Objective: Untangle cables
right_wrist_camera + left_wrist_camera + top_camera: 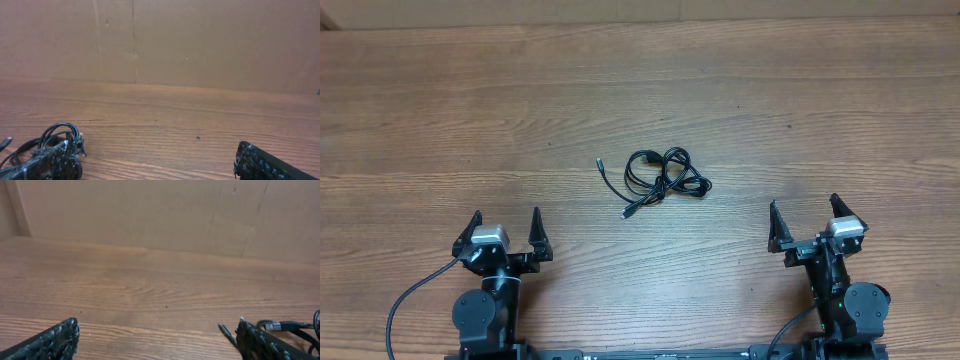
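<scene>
We had untangled nothing yet: the thin black cables lay knotted mid-way on the brown wooden table, apart from our left gripper and right gripper, both wide and empty.

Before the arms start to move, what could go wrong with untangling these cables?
1. The cables are looped in one small bundle; a grip in its middle may catch several strands and tighten the knot.
2. They lie flat on the table, so a tool may scrape the wood.
3. Left tool and right tool both stand open, apart from them; one pulling alone may drag the whole bundle.
</scene>
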`<action>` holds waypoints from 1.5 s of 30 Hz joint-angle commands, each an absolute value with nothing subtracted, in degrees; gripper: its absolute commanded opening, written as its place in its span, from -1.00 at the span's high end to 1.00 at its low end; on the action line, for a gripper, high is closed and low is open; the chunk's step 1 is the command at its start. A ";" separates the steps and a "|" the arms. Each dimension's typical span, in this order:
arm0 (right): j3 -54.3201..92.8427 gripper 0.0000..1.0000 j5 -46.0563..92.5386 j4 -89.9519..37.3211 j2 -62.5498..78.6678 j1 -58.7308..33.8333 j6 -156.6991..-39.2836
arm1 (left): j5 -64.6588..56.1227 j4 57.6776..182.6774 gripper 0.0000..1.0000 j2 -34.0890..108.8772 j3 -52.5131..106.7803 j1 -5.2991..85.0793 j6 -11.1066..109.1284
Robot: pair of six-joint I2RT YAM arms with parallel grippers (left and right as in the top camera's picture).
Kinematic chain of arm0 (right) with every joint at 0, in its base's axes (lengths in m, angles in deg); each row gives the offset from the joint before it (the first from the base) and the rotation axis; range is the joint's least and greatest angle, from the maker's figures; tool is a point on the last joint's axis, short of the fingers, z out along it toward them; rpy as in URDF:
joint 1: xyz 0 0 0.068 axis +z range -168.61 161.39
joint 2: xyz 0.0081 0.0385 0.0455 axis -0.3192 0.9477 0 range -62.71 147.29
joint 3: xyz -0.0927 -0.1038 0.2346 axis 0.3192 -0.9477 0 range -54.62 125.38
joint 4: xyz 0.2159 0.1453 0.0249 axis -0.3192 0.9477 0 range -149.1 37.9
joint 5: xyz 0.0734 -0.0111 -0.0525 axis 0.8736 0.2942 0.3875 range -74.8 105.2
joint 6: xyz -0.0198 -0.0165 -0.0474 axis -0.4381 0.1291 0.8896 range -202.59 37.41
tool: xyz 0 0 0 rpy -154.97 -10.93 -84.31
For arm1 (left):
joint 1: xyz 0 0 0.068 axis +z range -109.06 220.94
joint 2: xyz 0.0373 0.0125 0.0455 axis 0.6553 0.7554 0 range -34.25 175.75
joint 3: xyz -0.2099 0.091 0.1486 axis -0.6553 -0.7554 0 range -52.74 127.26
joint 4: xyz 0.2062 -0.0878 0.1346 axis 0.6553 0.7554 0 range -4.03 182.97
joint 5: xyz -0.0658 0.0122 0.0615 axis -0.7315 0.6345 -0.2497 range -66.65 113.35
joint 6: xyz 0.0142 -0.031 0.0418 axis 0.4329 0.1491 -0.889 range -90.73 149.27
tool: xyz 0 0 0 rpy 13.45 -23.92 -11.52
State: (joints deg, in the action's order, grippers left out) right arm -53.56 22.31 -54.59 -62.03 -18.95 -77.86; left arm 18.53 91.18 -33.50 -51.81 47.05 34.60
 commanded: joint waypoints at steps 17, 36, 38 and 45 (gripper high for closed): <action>-54.17 -1.00 22.33 -54.87 -62.57 -19.10 -77.60 | 14.18 109.78 -1.00 -23.66 -31.18 47.29 32.67; -54.17 -1.00 22.33 -54.87 -62.57 -19.10 -77.60 | 3.43 128.43 -0.99 10.98 0.01 47.24 31.78; -54.17 -1.00 22.33 -54.87 -62.57 -19.10 -77.62 | 2.60 131.14 -1.00 14.41 2.72 47.22 30.90; -54.17 -1.00 22.33 -54.87 -62.57 -19.10 -77.60 | 0.93 141.48 -1.00 29.23 14.63 40.95 26.44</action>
State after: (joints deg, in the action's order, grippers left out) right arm -53.56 22.31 -54.57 -62.09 -18.97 -77.84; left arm 2.68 140.38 24.75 9.30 45.50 29.85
